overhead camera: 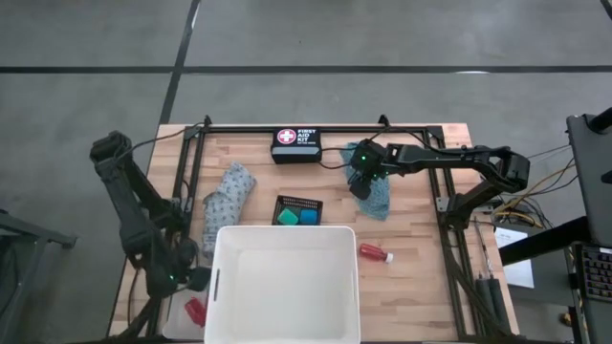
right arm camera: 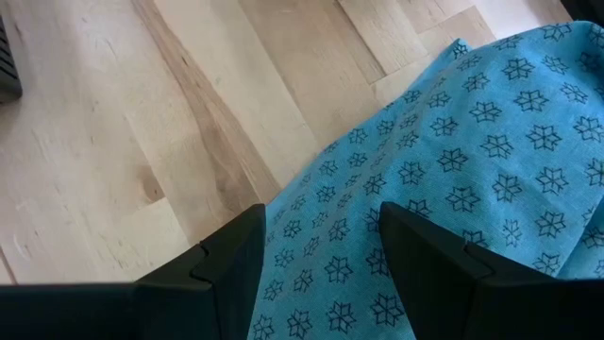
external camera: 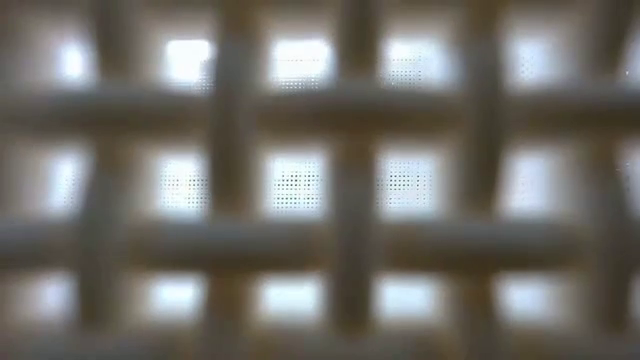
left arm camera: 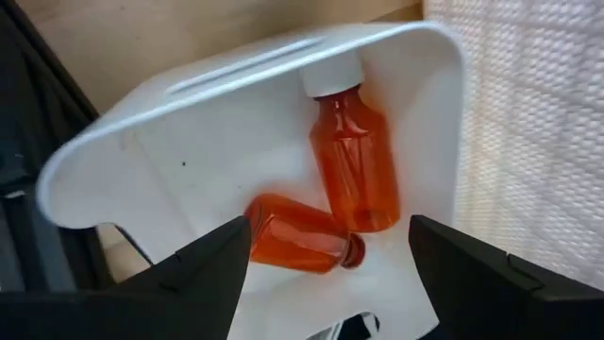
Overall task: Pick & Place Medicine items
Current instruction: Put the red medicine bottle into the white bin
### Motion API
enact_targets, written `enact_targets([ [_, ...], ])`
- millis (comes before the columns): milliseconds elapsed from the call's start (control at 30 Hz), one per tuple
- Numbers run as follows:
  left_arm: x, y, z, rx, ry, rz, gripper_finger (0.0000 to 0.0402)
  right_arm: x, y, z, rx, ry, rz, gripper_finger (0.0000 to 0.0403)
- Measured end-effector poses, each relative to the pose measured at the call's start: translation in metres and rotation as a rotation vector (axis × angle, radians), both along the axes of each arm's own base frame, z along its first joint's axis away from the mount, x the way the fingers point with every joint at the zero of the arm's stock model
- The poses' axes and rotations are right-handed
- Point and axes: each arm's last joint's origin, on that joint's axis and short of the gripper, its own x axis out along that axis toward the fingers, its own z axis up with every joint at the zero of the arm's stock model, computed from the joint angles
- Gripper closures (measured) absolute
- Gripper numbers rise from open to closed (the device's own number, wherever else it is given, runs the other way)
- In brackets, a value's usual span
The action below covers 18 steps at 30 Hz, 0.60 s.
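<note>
Two red bottles [left arm camera: 354,161] [left arm camera: 297,231] lie in a small white container [left arm camera: 170,161] at the table's near left. My left gripper [left arm camera: 328,274] hangs open just above them, one finger on either side, touching nothing. A third red bottle [overhead camera: 375,253] lies on the table to the right of the big white tub [overhead camera: 282,282]. Green and blue tubs [overhead camera: 297,217] sit in the black mesh tray. The grey patterned cloth [overhead camera: 225,196] lies crumpled at the left. My right gripper [overhead camera: 363,182] stands open over the teal cloth [right arm camera: 453,161]. My right gripper points slanting down at the teal cloth's edge nearest the table's left [right arm camera: 321,236], which lies flat on the table between its open fingers. I cannot tell whether the fingertips touch the cloth.
A black first aid kit [overhead camera: 296,145] lies at the far edge. The black mesh tray [overhead camera: 298,203] stands just beyond the big tub. The tub's latticed wall [left arm camera: 528,142] is close beside my left gripper. A blurred lattice fills the low view.
</note>
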Motion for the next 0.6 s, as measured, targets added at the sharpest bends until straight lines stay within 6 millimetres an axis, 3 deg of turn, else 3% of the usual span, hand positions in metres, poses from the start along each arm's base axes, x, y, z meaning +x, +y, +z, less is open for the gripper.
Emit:
enact_targets([
  [267,-0.007,0.016,0.022,-0.024,-0.058,0.004,0.0105,0.000,0.000,0.000,0.000,0.000,0.000,0.0199],
  [600,-0.019,0.048,0.096,0.068,-0.191,-0.061,0.0105,0.000,0.000,0.000,-0.001,0.001,0.003,0.0199],
])
